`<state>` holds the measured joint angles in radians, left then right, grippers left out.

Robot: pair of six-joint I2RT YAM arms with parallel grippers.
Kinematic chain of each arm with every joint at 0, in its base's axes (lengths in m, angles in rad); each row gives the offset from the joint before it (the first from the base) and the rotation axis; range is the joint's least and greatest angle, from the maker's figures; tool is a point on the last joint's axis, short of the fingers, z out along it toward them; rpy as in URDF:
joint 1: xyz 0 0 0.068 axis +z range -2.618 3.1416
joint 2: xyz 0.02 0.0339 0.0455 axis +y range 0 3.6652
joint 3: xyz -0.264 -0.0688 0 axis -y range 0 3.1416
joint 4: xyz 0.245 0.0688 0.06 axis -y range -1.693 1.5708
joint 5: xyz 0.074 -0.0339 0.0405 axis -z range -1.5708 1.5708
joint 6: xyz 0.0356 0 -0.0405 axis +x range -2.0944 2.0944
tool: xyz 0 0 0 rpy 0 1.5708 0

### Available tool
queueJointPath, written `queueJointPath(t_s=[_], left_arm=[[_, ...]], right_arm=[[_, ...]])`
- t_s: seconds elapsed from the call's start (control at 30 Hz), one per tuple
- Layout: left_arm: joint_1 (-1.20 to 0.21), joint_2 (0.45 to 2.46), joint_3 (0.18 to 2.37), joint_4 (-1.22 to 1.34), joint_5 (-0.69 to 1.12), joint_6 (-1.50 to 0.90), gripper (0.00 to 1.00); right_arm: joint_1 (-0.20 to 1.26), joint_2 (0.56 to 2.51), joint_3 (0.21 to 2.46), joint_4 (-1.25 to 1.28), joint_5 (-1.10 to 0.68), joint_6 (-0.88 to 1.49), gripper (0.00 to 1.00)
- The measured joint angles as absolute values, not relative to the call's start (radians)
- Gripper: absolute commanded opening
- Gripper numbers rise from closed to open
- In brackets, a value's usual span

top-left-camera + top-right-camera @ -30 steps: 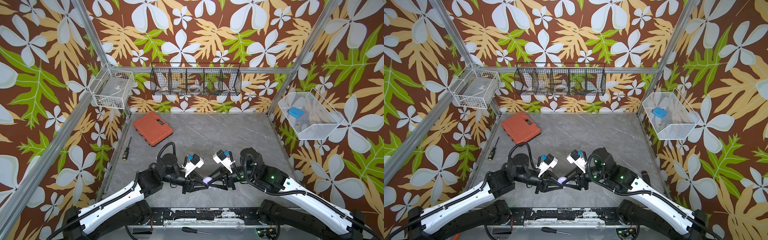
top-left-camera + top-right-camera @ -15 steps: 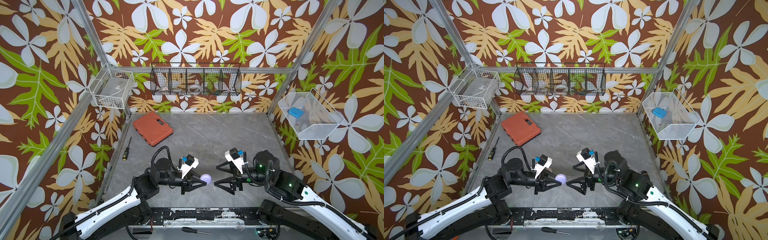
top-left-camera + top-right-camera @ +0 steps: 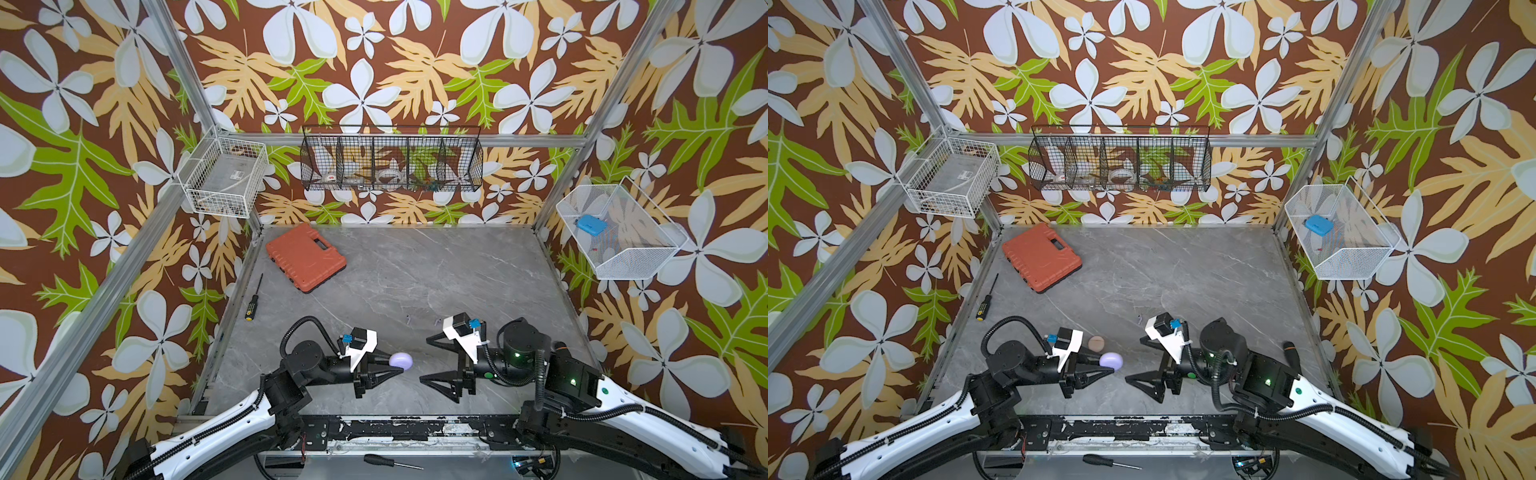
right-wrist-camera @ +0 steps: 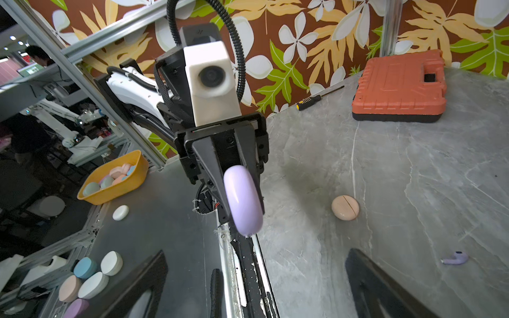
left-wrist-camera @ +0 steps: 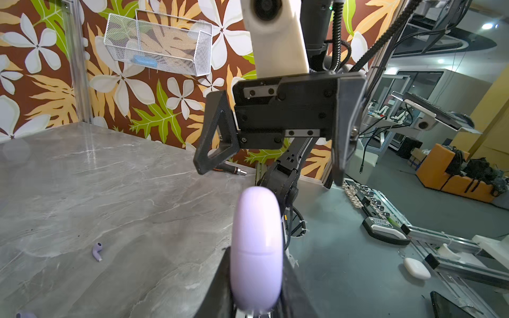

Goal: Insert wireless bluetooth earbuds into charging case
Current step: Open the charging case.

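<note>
**Two pincers inspected: case held, lid shut, earbuds still outside**

We find the left pincer (image 3: 395, 365) closed tight on the lavender case (image 3: 401, 360). It grips the case edgewise across its flat faces, and the case appears clear of the table (image 3: 457, 270). The wrist views show the seam closed. The right pincer (image 3: 424, 359) faces it across an open gap, with its jaws spread to their full width and nothing between them.

Beyond both pincers, the lavender earbuds (image 3: 409, 319) lie loose on the table, a little apart from each other and well apart from the case. A pink case (image 3: 1096, 343), also shut, sits on the table just behind the left pincer. We see no pink earbuds. An orange toolbox (image 3: 305, 257) rests in the far corner.

We judge the earbuds to be very light, hard and glossy. They are likely to skid or squirt out under a careless pinch. The sound hold is across the bulb, leaving the stem free to enter its socket. The case is smooth and rounded and could swivel in the grip, and its lid must be opened first.

A second ago the right pincer was partly closed and met the left one at the case. It has since drawn back and opened fully, while the left pincer's grip on the case is unchanged.
</note>
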<state>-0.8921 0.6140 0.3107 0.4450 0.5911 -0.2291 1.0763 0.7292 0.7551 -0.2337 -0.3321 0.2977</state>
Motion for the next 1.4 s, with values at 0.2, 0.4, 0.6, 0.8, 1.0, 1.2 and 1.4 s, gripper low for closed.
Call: queueJointPath(t_s=[0.2, 0.4, 0.6, 0.8, 1.0, 1.2, 1.4], left_arm=[[-0.892, 0.608, 0.289, 0.449, 0.591, -0.204, 0.00], [-0.892, 0.622, 0.279, 0.460, 0.613, -0.199, 0.00], [-0.891, 0.625, 0.274, 0.474, 0.628, -0.197, 0.00], [-0.891, 0.630, 0.269, 0.482, 0.628, -0.205, 0.00], [-0.891, 0.627, 0.258, 0.503, 0.655, -0.205, 0.00], [-0.891, 0.605, 0.224, 0.548, 0.654, -0.201, 0.00], [-0.892, 0.550, 0.175, 0.576, 0.544, -0.078, 0.00]], right_arm=[[1.133, 0.800, 0.773, -0.233, -0.185, 0.255, 1.00], [1.140, 0.843, 0.780, -0.231, -0.130, 0.245, 1.00], [1.146, 0.869, 0.794, -0.232, -0.097, 0.232, 1.00], [1.147, 0.873, 0.812, -0.242, -0.068, 0.224, 1.00], [1.145, 0.865, 0.825, -0.249, 0.004, 0.224, 1.00], [1.146, 0.858, 0.841, -0.270, 0.019, 0.224, 1.00], [1.145, 0.810, 0.906, -0.297, 0.023, 0.252, 0.98]])
